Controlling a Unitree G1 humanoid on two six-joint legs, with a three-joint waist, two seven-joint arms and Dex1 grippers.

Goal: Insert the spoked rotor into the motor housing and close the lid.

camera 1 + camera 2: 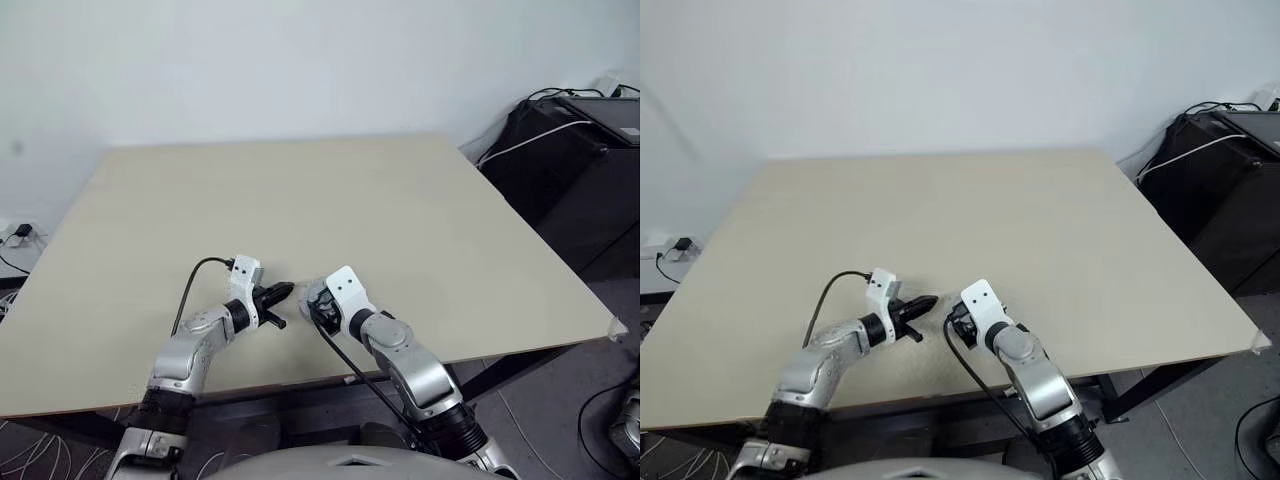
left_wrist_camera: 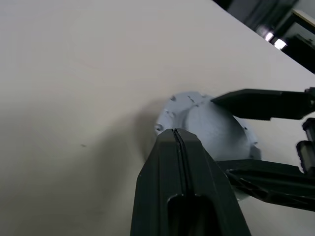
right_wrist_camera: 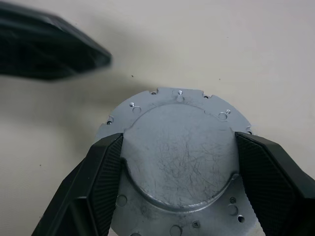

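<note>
Risk, as a judgement: a slip of the lid (image 3: 179, 157) out from between the right claw (image 3: 179, 164) pads, since only the raised round hub sits between two fingers (image 3: 101, 169) and the scratched metal looks smooth. Could also tilt if nudged sideways by the left claw (image 2: 179, 142), pressed fully together, empty, tip touching or just short of the lid's rim. Hard to tell contact from these views. A crooked seat is likely if one edge gets pushed down first.

Right claw spread wide around the hub, one pad at each side. Lid held grey face up near the front edge of the desk, between both arms.

As for containers: no motor housing in view on the desk. Cannot tell whether the spoked rotor is inside.
</note>
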